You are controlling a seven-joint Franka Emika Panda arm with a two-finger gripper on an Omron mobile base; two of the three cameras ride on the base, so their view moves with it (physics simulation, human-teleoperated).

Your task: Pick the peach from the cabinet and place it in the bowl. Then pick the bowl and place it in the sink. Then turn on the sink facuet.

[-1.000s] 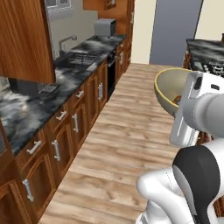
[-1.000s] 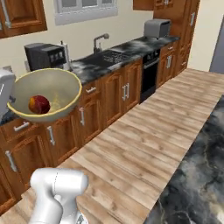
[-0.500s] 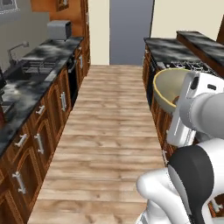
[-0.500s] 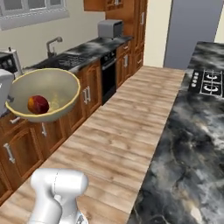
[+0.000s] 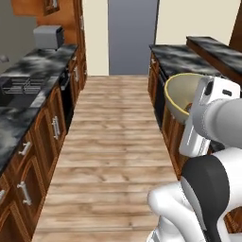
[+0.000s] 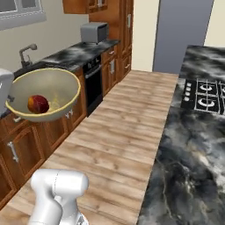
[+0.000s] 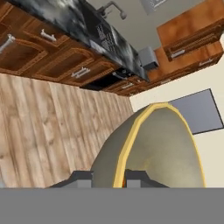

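Grip status: my claw (image 7: 109,178) is clamped on the rim of the bowl (image 6: 44,99), one finger on the inside wall and one on the greyish outside, with the yellow rim edge running up between them in the hand view

1. Bowl position. I hold the bowl in the air, above the wooden floor (image 5: 108,142) of the galley aisle. It is tilted, so the right base view looks into its open mouth. In the left base view the bowl (image 5: 182,101) sits partly behind my white forearm, in front of the right-hand counter (image 5: 189,56).

2. Peach position. The peach (image 6: 38,104) lies inside the bowl, resting against the low part of the inner wall, its red blush facing the right base camera.

3. Sink side. The sink basin (image 5: 23,87) is set into the dark marbled counter (image 6: 79,52) on the left side of the aisle, well apart from the bowl. The sink facuet (image 6: 25,52) stands upright behind the basin, near the wall; in the hand view the sink facuet (image 7: 111,8) appears near the top edge.

4. Surroundings. A grey toaster (image 6: 93,32) stands further along the same counter. A gas hob (image 6: 204,96) sits in the island counter on the right
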